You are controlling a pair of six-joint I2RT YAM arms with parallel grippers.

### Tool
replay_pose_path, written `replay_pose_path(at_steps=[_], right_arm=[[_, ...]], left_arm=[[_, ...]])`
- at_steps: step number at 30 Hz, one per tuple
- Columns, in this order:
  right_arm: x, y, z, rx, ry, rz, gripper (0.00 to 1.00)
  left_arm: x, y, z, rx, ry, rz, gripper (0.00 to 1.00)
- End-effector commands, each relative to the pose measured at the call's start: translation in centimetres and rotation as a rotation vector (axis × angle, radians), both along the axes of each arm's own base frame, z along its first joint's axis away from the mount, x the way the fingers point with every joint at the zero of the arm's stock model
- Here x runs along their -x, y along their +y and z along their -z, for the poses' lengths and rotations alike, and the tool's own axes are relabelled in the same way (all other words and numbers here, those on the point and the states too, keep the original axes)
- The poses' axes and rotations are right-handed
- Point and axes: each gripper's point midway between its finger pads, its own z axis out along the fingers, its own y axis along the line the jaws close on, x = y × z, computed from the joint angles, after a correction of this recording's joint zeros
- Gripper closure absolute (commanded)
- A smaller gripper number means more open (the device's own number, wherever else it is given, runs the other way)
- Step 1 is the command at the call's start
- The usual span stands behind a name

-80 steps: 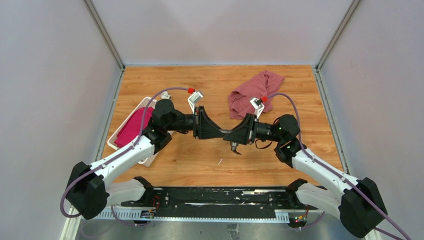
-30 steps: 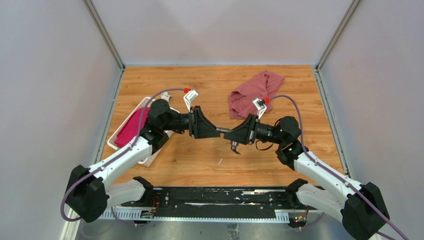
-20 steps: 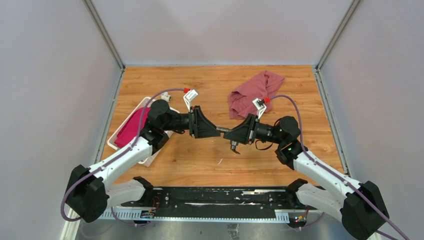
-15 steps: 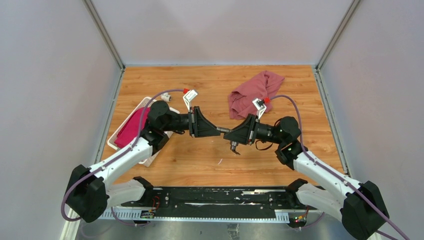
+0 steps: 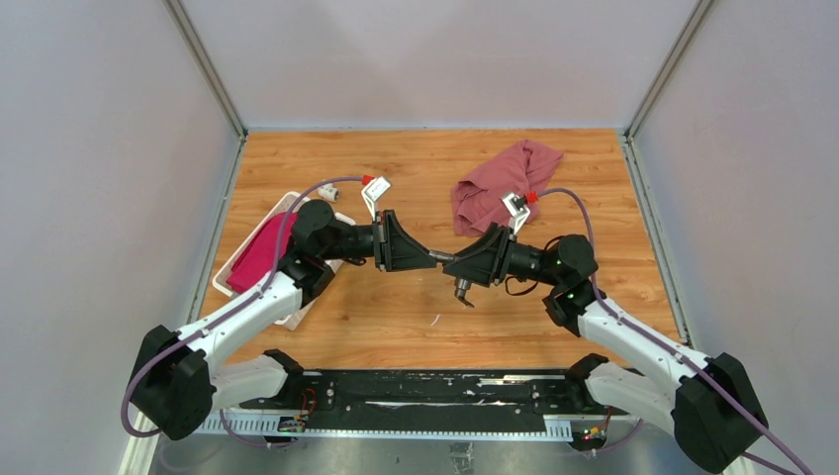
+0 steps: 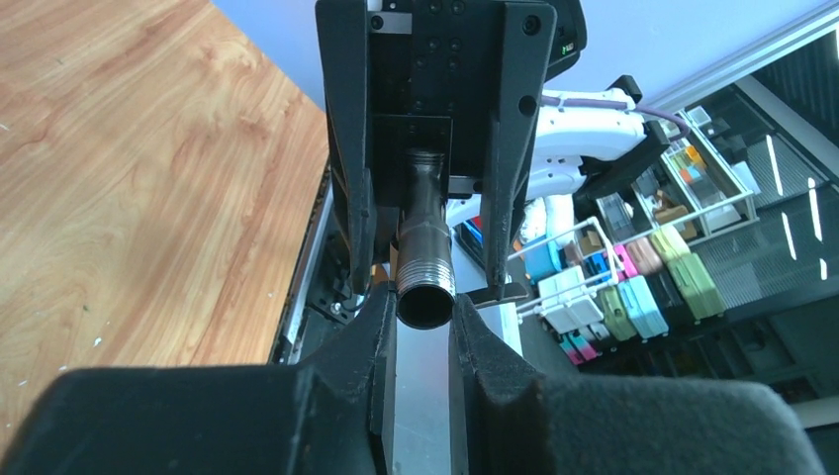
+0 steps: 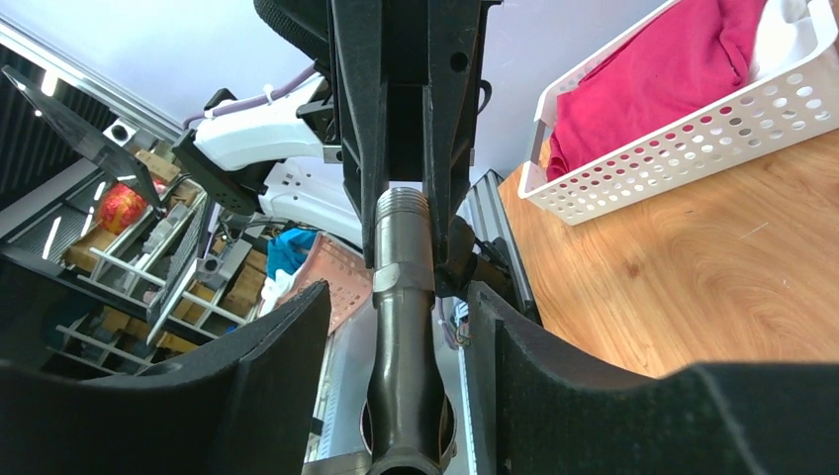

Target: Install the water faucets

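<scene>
The dark grey tap [image 5: 447, 259] hangs level in mid-air between the two grippers, its handle [image 5: 461, 292] pointing toward the near edge. My left gripper [image 5: 432, 257] is shut on the tap's threaded end [image 6: 425, 282], with both pads pressed against it. My right gripper [image 7: 398, 292] is open around the tap's body [image 7: 404, 336], with a gap showing on each side. A small stubby white piece [image 5: 327, 195] lies at the far corner of the basket.
A white slatted basket [image 5: 230, 272] with magenta fabric stands on the wooden table at the left, under the left forearm. A dusty-red cloth [image 5: 500, 183] lies crumpled at the back right. The black base rail [image 5: 425, 391] runs along the near edge.
Since the earliest frame the left gripper has drawn back a little to the left. Over the last second the right wrist has shifted slightly; the tap stays between the grippers.
</scene>
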Motion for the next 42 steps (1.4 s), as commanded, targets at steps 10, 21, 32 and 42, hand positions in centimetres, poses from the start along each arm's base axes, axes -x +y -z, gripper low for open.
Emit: replay_pose_path(at_steps=[10, 21, 32, 42], right_arm=[[0.1, 0.4, -0.5, -0.106, 0.033, -0.041, 1.00], [-2.9, -1.5, 2.2, 0.086, 0.095, 0.249, 1.00], [-5.4, -9.4, 5.9, 0.522, 0.123, 0.676, 1.00], [-5.9, -8.6, 7.4, 0.605, 0.111, 0.621, 1.00]], left_arm=[[0.3, 0.0, -0.5, 0.027, -0.034, -0.003, 1.00], [-3.4, 3.1, 0.5, -0.023, 0.026, -0.138, 0.26], [-17.7, 16.7, 9.6, -0.953, 0.162, -0.888, 0.23], [-31.0, 23.0, 12.0, -1.388, 0.087, -1.165, 0.23]])
